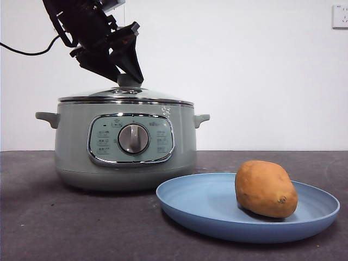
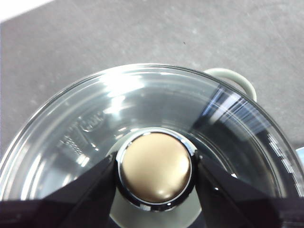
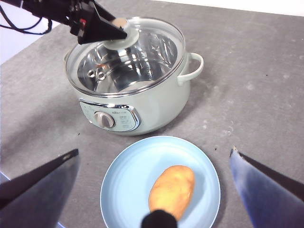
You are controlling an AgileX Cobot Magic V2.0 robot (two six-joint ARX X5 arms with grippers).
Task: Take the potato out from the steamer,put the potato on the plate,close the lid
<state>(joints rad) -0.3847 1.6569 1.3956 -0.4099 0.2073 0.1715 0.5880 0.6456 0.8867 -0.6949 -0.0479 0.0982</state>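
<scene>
The sage-green steamer (image 1: 70, 141) stands on the dark table with the glass lid (image 1: 157, 97) seated on its rim. My left gripper (image 1: 128, 77) comes down from the upper left, its jaws shut on either side of the lid's round knob (image 2: 154, 164). The orange-brown potato (image 1: 266, 188) lies on the light-blue plate (image 1: 196, 201), in front of and to the right of the steamer. In the right wrist view my right gripper (image 3: 154, 151) hangs open and empty high above the plate (image 3: 128, 180) and potato (image 3: 172, 192), with the steamer (image 3: 156, 104) and the left gripper (image 3: 121, 31) beyond.
The steamer's control panel with the silver dial (image 1: 133, 138) faces the front. A black cable (image 1: 27, 51) trails from the left arm. A white wall stands behind the table, with a socket (image 1: 340, 16) at the upper right.
</scene>
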